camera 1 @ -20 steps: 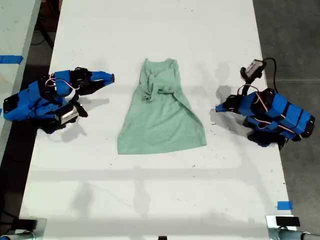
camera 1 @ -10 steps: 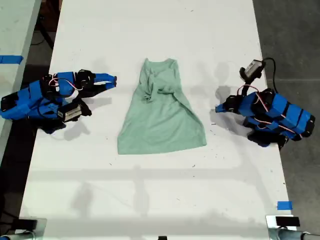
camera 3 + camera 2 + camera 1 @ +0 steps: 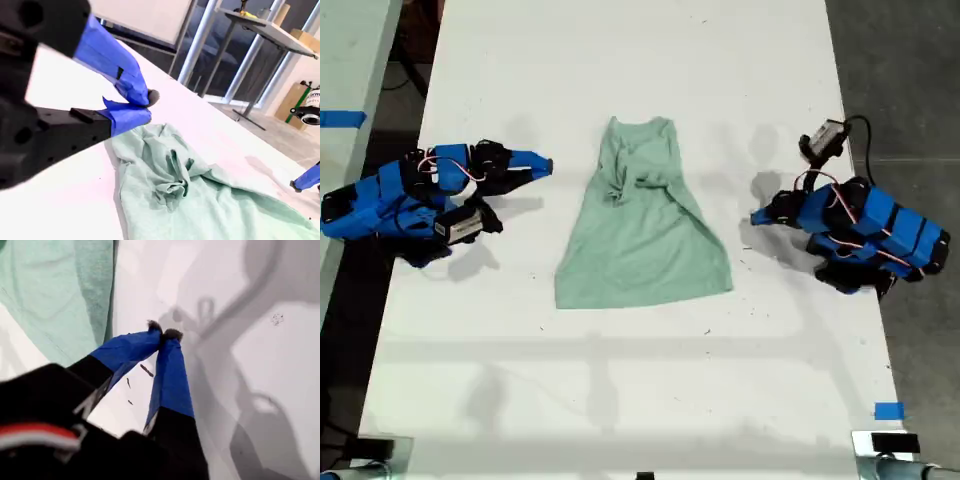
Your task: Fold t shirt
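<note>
The pale mint-green t shirt (image 3: 645, 235) lies on the white table (image 3: 640, 60), collar toward the far edge, its upper part bunched in wrinkles and its hem spread wide. My second gripper (image 3: 546, 164) is shut and empty at the exterior view's left, a short way from the collar; the second wrist view shows its tips (image 3: 147, 102) just short of the crumpled cloth (image 3: 175, 175). My first gripper (image 3: 756, 216) is shut and empty at the exterior view's right, apart from the shirt's edge. In the first wrist view its tips (image 3: 164, 332) meet over bare table beside the shirt (image 3: 55, 285).
A second table (image 3: 350, 60) with blue tape (image 3: 340, 118) stands at the exterior view's left. More blue tape (image 3: 888, 410) marks the near right corner in the exterior view. Dark floor (image 3: 910, 80) lies beyond the table's right edge there.
The second arm has shifted slightly, its gripper edging a little toward the shirt's collar. The first arm and the shirt have not moved.
</note>
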`<state>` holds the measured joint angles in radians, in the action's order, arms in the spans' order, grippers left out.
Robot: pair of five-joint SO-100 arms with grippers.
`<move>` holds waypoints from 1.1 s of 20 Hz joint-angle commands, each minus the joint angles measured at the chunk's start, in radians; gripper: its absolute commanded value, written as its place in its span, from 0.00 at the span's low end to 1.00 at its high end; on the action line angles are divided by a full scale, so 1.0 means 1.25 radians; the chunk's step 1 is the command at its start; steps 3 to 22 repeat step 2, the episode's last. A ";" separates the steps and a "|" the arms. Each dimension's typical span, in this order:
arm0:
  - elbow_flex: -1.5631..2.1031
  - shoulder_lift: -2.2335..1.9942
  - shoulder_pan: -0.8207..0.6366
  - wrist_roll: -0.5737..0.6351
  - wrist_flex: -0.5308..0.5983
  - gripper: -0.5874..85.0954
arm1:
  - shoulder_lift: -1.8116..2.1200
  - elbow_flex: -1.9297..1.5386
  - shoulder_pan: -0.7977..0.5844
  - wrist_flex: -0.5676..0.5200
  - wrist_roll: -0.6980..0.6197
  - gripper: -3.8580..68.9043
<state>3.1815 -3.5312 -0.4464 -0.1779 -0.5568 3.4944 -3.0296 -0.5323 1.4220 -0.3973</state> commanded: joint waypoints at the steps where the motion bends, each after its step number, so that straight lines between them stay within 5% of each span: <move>1: 0.004 -0.005 0.009 0.002 0.022 0.01 | 0.009 -0.017 0.007 -0.001 0.006 0.08; 22: 0.004 -0.005 0.009 0.004 0.022 0.01 | 0.009 -0.017 0.009 -0.001 0.006 0.08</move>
